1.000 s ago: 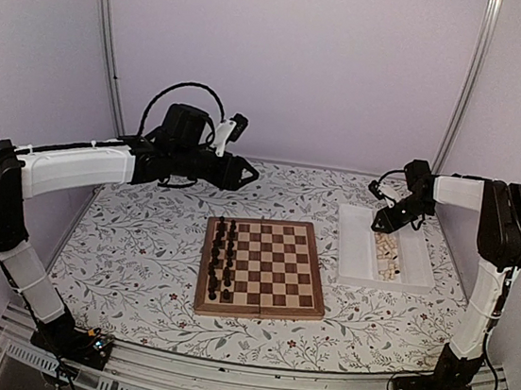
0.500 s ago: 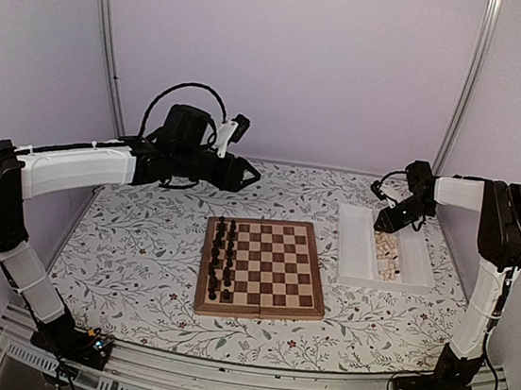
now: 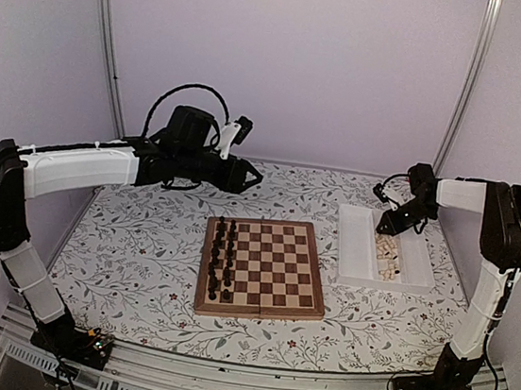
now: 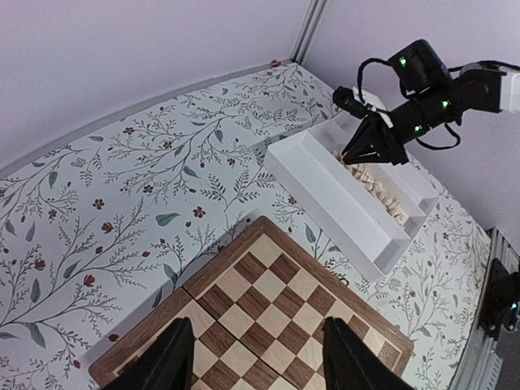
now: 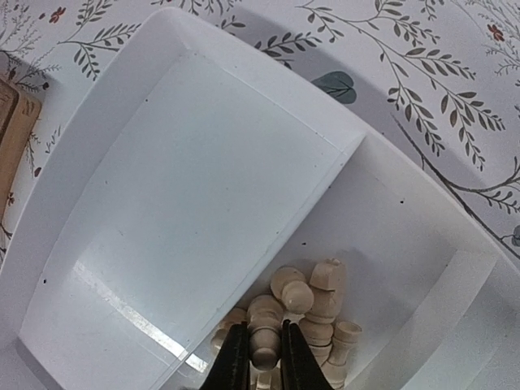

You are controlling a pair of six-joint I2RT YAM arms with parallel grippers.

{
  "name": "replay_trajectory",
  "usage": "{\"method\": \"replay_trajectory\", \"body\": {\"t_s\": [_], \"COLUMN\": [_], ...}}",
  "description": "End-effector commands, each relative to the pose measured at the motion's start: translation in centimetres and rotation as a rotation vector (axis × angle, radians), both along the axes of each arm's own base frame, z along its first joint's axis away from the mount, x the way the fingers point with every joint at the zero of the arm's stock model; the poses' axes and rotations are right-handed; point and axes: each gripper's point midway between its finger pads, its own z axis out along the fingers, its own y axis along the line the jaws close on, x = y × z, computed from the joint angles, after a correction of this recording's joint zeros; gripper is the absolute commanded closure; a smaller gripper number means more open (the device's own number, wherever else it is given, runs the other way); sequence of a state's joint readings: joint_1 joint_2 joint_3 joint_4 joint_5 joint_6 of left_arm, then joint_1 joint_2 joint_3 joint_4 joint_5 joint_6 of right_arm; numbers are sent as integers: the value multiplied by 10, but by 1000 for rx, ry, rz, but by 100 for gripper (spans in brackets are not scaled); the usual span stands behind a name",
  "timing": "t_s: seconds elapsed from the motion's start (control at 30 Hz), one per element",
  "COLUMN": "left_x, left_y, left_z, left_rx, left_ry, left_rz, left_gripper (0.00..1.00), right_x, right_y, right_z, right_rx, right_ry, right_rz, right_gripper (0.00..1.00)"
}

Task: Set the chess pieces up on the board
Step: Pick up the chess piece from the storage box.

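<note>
The chessboard lies mid-table, with dark pieces in two columns on its left side. The pale cream chess pieces lie piled in the middle compartment of a white tray. My right gripper is low over that pile and shut on one cream piece, with other cream pieces just beyond it. It also shows in the top view. My left gripper is open and empty, held above the board's far corner. It shows in the top view.
The white tray has an empty left compartment and a divider wall. The floral tablecloth surrounds board and tray. Metal frame posts stand at the back corners, and a rail runs along the near edge.
My right gripper has closed on one of the tray's cream pieces. My left arm has edged a little to the right.
</note>
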State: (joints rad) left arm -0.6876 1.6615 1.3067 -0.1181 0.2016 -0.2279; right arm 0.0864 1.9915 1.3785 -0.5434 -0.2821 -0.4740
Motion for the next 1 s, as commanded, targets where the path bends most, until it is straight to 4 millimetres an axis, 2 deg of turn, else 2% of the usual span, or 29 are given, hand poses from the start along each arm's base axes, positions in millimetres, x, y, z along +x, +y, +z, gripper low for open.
{"method": "replay_trajectory", "body": {"t_s": [0.0, 0.2, 0.37, 0.53, 0.67, 0.8, 0.87, 0.97], "left_x": [0, 0, 1, 2, 1, -20, -40, -69], "left_y": [-7, -8, -7, -7, -10, -31, -43, -56], "left_z": [4, 2, 2, -2, -9, -7, -1, 12], "left_rx": [10, 14, 20, 28, 27, -56, -122, -264], "left_ry": [-18, -12, -14, -7, 14, -41, -117, -202], "left_rz": [-11, -12, -5, -6, -13, -132, -211, -283], "left_gripper": [44, 44, 44, 43, 43, 44, 44, 41], "right_x": [-4, -19, -38, -47, -59, -76, -89, -104], "right_y": [-2, -1, 22, 41, 63, 92, 106, 118], "right_z": [47, 82, 100, 107, 120, 154, 173, 191], "right_rx": [2, 12, 58, 63, 154, 346, 457, 571], "right_ry": [-80, -111, -110, -105, -86, -77, -72, -56], "right_rz": [-5, 15, 86, 143, 220, 321, 381, 443], "right_gripper": [92, 92, 92, 92, 93, 93, 93, 94]}}
